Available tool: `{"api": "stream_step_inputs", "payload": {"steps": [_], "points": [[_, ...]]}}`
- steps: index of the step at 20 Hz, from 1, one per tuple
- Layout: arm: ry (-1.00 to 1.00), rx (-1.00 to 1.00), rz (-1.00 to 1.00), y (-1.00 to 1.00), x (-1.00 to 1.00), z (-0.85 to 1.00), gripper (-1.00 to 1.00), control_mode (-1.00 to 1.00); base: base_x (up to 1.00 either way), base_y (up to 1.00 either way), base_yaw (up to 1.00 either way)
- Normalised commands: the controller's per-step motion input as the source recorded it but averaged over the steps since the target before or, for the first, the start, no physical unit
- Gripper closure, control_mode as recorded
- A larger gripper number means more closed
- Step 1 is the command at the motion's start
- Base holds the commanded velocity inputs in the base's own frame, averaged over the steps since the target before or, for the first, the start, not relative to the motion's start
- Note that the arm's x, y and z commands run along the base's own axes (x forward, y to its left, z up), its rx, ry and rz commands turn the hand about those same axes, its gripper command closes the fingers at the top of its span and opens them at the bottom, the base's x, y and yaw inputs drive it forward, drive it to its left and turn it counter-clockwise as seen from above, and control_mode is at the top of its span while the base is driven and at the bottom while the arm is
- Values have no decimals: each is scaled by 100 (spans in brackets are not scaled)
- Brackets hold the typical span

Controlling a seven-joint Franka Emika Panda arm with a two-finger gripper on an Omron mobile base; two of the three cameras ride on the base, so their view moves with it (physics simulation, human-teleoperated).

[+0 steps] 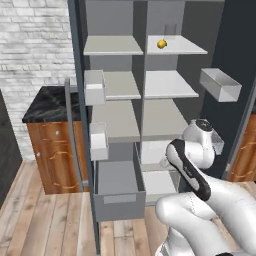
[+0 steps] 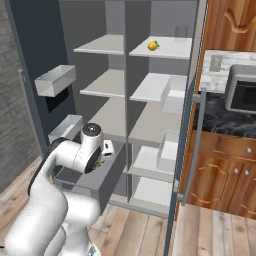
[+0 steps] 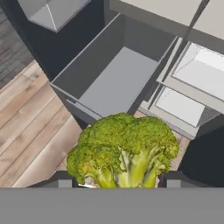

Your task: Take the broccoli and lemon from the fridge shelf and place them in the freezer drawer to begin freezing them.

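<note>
A green broccoli [image 3: 124, 151] sits between my gripper's [image 3: 117, 180] two dark fingertips, which are shut on its stalk end. In the hand view the open grey freezer drawer [image 3: 83, 65] lies beyond and below the broccoli, and its inside is bare. The drawer [image 1: 119, 205] is pulled out at the fridge's lower left, and my hand [image 2: 102, 156] hovers over the drawer's [image 2: 107, 180] near corner with a bit of green showing beneath it. The small orange-yellow lemon [image 1: 161, 44] rests on the top right fridge shelf [image 2: 153, 46], far above the gripper.
Both fridge doors stand open, with white door bins [image 1: 94, 87] [image 1: 98, 141] on the left door and a grey bin [image 1: 220, 84] on the right. A wooden cabinet with a dark counter [image 1: 50, 107] stands to the left. A microwave [image 2: 241, 94] sits on the counter to the right.
</note>
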Motion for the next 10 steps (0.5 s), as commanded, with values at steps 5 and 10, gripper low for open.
{"api": "stream_step_inputs", "payload": {"steps": [5,10], "points": [[6,0,29,19,71,-55,100,-100,0,0,0],[4,0,25,23,58,-25,100,-100,0,0,0]]}}
